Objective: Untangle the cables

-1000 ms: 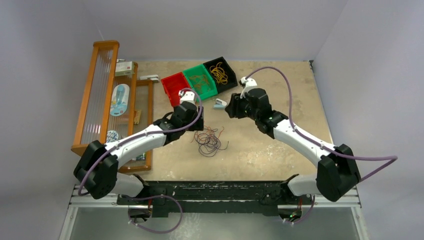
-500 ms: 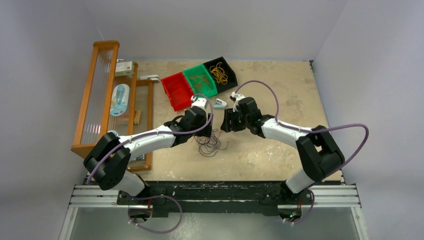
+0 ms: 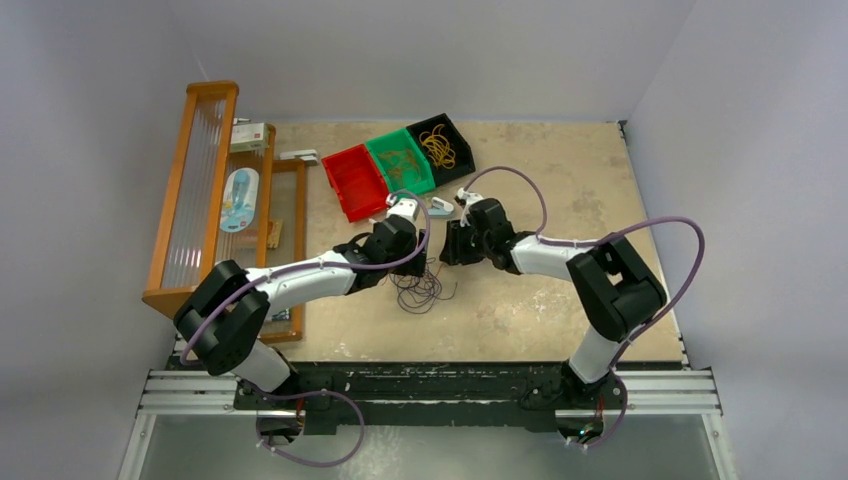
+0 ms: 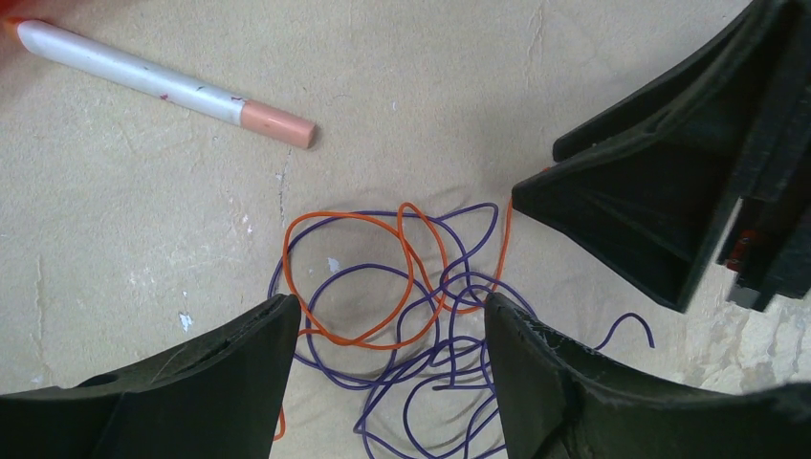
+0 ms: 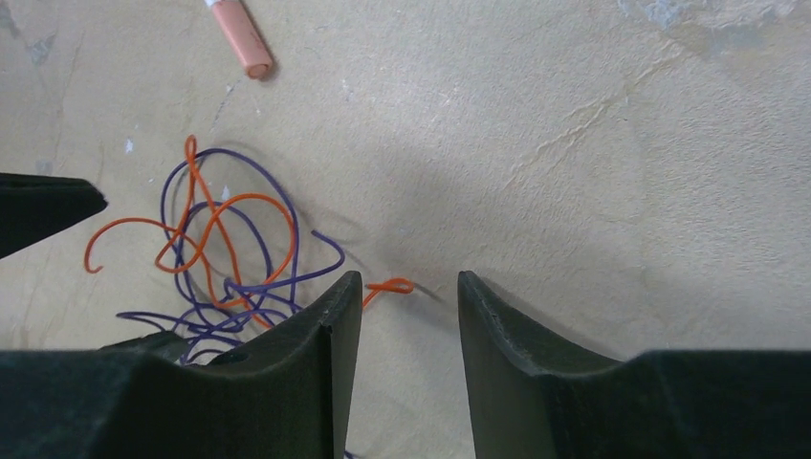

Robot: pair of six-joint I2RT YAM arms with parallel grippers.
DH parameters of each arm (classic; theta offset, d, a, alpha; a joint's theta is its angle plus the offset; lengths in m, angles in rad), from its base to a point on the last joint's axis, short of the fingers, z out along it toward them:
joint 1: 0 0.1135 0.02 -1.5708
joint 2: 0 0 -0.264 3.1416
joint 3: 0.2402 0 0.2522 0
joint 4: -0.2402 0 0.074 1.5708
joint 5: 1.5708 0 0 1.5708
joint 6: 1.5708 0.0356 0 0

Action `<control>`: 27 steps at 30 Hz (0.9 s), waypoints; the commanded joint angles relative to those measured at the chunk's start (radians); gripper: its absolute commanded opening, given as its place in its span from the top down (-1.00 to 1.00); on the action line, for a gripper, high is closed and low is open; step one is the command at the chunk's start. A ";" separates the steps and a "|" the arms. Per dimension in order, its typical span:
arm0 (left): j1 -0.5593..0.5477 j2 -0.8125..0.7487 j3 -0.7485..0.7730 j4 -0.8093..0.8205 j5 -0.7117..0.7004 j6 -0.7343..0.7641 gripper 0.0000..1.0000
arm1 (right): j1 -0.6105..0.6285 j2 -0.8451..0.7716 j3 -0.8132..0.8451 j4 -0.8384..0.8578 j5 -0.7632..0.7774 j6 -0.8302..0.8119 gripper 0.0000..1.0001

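Observation:
The cables (image 3: pixel 418 287) lie in a loose tangle on the table. In the left wrist view an orange cable (image 4: pixel 361 279) loops through purple cables (image 4: pixel 432 368). My left gripper (image 4: pixel 390 308) is open, its fingers set wide on either side of the tangle, just above it. My right gripper (image 5: pixel 409 282) is open beside the tangle's edge, and the hooked end of the orange cable (image 5: pixel 390 285) lies between its fingertips, untouched. The purple cables (image 5: pixel 287 234) are left of its fingers. From above, the left gripper (image 3: pixel 410 250) and right gripper (image 3: pixel 450 245) face each other closely.
A white marker with a pink cap (image 4: pixel 143 72) lies on the table beyond the tangle. Red (image 3: pixel 352 180), green (image 3: pixel 400 160) and black (image 3: pixel 440 145) bins stand at the back. A wooden rack (image 3: pixel 195 190) runs along the left edge.
Both grippers have closed in on the tangle: the left moved right and down, and the right swung in from the back right and came down. The right jaws have narrowed slightly.

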 commanded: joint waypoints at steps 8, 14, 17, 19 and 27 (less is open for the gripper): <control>-0.007 0.017 -0.006 0.043 -0.021 0.019 -0.40 | 0.002 0.060 0.006 0.092 -0.006 0.020 0.38; -0.007 0.033 0.000 0.047 -0.023 0.021 -0.40 | 0.003 0.076 0.007 0.108 -0.017 0.021 0.69; -0.007 0.047 0.000 0.049 -0.020 0.021 -0.40 | 0.003 0.053 -0.011 0.127 -0.019 0.020 0.97; -0.012 0.065 0.001 0.048 -0.035 0.019 -0.40 | 0.003 0.023 -0.032 0.145 -0.012 0.022 1.00; -0.052 0.170 0.017 0.018 -0.124 0.008 -0.39 | 0.003 -0.107 -0.081 0.173 -0.013 0.034 1.00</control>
